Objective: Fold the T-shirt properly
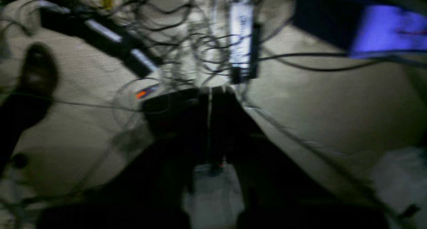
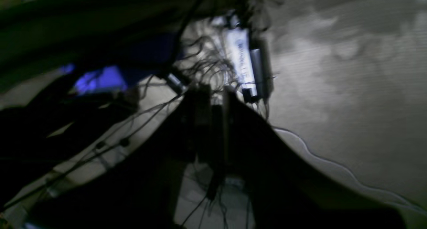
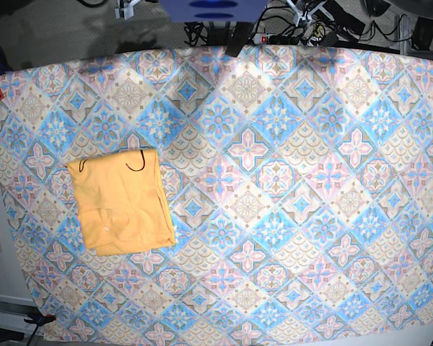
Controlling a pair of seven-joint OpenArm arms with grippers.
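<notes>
Already folded into a compact rectangle, T-shirt (image 3: 121, 202) rests on tablecloth (image 3: 289, 180) at desk's left — both arms parked clear; left fingers closed empty, right fingers closed to a slight gap.

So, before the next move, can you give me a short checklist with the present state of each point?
1. T-shirt folded into a compact rectangle: ok.
2. T-shirt fully on the tablecloth, away from its edges: ok.
3. Both arms off the table in the base view: ok.
4. Left gripper shut and holding nothing: ok.
5. Right gripper open or shut: shut to a slight gap.
6. Fold edges neat: not ok, bottom edge slightly uneven.
</notes>
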